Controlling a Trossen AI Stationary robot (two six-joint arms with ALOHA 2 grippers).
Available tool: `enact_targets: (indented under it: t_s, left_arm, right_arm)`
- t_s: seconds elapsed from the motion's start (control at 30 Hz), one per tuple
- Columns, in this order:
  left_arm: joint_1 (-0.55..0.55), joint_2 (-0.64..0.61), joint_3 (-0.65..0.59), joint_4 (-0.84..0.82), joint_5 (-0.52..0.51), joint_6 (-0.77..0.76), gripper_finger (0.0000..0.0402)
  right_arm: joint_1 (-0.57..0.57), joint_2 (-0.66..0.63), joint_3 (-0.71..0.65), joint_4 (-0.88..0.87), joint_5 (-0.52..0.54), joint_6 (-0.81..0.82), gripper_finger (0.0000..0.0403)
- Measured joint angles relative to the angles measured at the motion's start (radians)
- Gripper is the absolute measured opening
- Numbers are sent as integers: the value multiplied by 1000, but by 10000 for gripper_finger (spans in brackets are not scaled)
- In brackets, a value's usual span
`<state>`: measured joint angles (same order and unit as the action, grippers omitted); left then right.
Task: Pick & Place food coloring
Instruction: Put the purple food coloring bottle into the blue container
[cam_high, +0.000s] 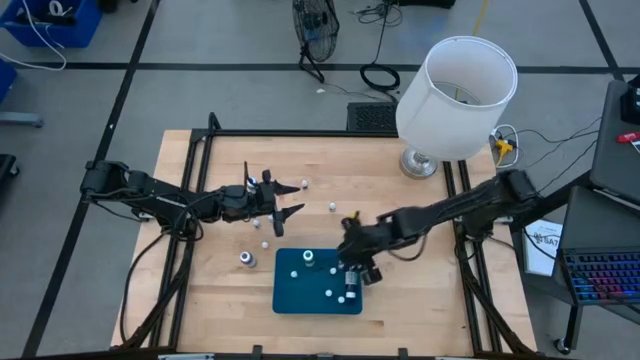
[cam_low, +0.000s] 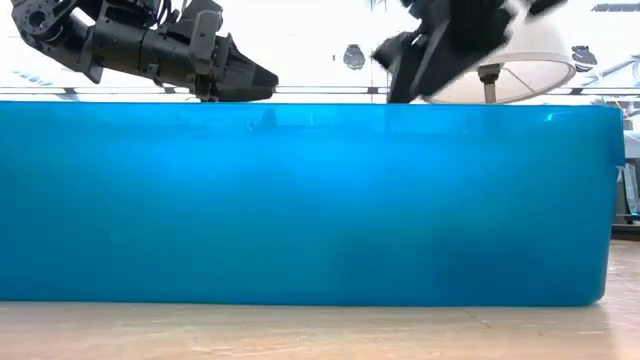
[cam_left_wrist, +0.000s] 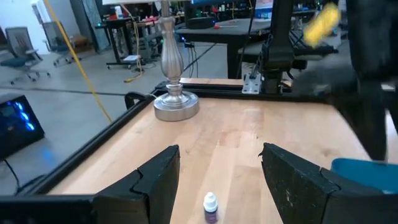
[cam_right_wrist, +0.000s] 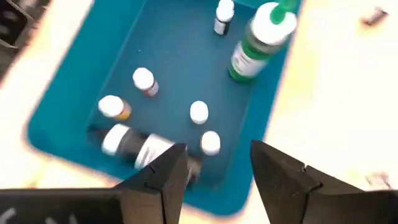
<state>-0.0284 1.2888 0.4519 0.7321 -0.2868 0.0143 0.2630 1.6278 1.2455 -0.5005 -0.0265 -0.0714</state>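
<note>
- Part done, I judge: several food coloring bottles already sit in the blue tray, among them a green-bodied bottle, small white-capped ones, and a larger bottle lying on its side.
- The right gripper hangs over the tray's edge, jaws parted with nothing between them.
- Left to do: a few bottles remain scattered on the desk, including a grey bottle beside the tray.
- The left gripper hovers over the desk, jaws spread and empty, a small white-capped bottle just ahead.
- The low view is filled by the tray wall; the exact bottle count is uncertain.
</note>
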Motion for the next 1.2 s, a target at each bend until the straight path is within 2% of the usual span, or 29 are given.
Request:
enact_targets:
  t_s: [0.13,0.3,0.43,0.57,0.73,0.9,1.03,1.2]
  left_arm:
    - [1,0,0,1,0,-40,230]
    - [2,0,0,-13,-1,-42,230]
    - [2,0,0,-25,-2,-42,230]
    - [2,0,0,-25,-3,-11,230]
    - [2,0,0,-25,-3,16,230]
    - [2,0,0,-25,-3,-17,230]
    - [2,0,0,-25,-3,-17,230]
    - [2,0,0,-26,-3,-24,230]
  right_arm:
    - [0,-155,0,-129,9,56,160]
    - [7,-383,-36,-224,85,99,160]
    - [7,-589,-132,-301,113,55,158]
    - [7,-819,-314,-276,181,163,159]
    - [7,-1080,-627,-76,228,183,164]
    - [6,-1264,-878,293,235,100,162]
    - [2,-1358,-982,488,235,37,161]
    - [-36,-1432,-1027,508,233,54,162]
